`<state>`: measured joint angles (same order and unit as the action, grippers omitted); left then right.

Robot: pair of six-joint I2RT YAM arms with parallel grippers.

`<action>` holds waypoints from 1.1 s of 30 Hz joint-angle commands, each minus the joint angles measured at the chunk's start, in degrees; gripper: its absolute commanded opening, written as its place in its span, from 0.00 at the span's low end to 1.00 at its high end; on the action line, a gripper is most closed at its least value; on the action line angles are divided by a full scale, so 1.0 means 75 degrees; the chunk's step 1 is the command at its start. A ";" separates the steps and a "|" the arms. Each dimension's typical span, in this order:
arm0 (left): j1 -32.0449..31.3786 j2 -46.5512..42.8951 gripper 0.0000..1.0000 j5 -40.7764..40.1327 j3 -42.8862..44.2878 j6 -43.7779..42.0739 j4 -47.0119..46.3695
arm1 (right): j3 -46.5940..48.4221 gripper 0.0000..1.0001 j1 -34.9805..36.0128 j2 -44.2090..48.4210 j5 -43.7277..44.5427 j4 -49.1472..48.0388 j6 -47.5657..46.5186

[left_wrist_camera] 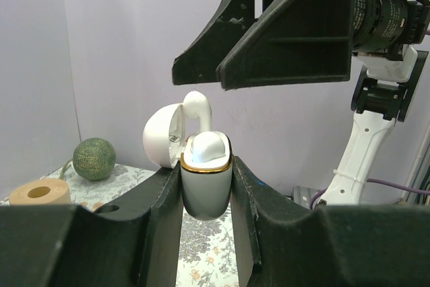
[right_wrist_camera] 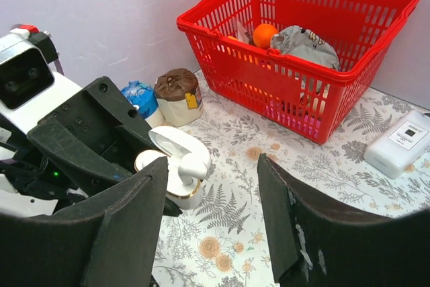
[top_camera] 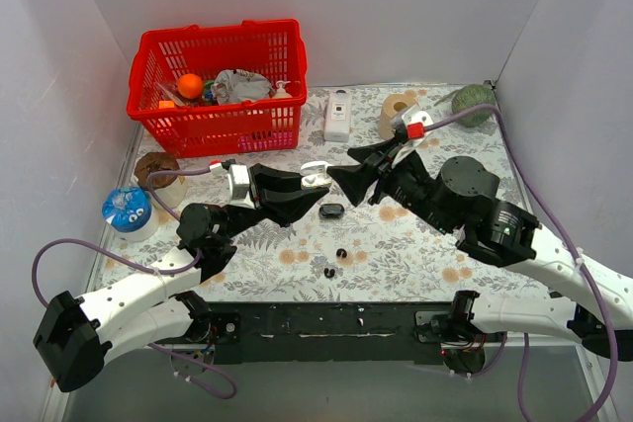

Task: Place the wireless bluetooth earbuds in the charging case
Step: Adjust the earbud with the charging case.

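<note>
My left gripper [top_camera: 313, 185] is shut on a white charging case [left_wrist_camera: 205, 189] with a gold rim and holds it upright above the table, lid [left_wrist_camera: 160, 140] flipped open. One white earbud [left_wrist_camera: 209, 147] sits in the case. A second white earbud [left_wrist_camera: 197, 108] stands stem-down in it, head sticking up. The case [right_wrist_camera: 173, 174] and that earbud [right_wrist_camera: 193, 165] also show in the right wrist view. My right gripper [top_camera: 342, 166] is open and empty, just right of and above the case. Two tiny black earbuds [top_camera: 341, 253] [top_camera: 328, 271] lie on the table in front.
A small black case [top_camera: 331, 211] lies on the floral mat below the grippers. A red basket [top_camera: 218, 86] with items stands back left. A white bottle [top_camera: 338, 116], tape roll [top_camera: 398, 114] and green ball [top_camera: 473, 104] line the back. A brown-lidded jar [top_camera: 158, 173] and blue container [top_camera: 129, 210] stand left.
</note>
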<state>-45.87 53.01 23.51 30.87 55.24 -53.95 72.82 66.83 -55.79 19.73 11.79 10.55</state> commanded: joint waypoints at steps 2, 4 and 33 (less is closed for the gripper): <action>-0.0002 -0.0213 0.00 0.0006 0.0208 -0.0123 0.0045 | -0.0135 0.59 -0.0004 0.0571 0.0276 -0.0881 -0.0023; -0.0002 -0.0225 0.00 0.0018 0.0196 -0.0112 0.0022 | -0.0042 0.50 -0.0004 0.0537 0.0381 -0.0764 -0.0047; -0.0002 -0.0295 0.00 0.0089 0.0208 -0.0100 -0.0037 | 0.0018 0.56 -0.0004 0.0173 0.0498 -0.0201 0.0070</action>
<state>-45.87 52.38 24.62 30.87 55.27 -54.00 71.72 66.81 -55.59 23.00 10.57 10.55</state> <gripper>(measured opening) 0.283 0.555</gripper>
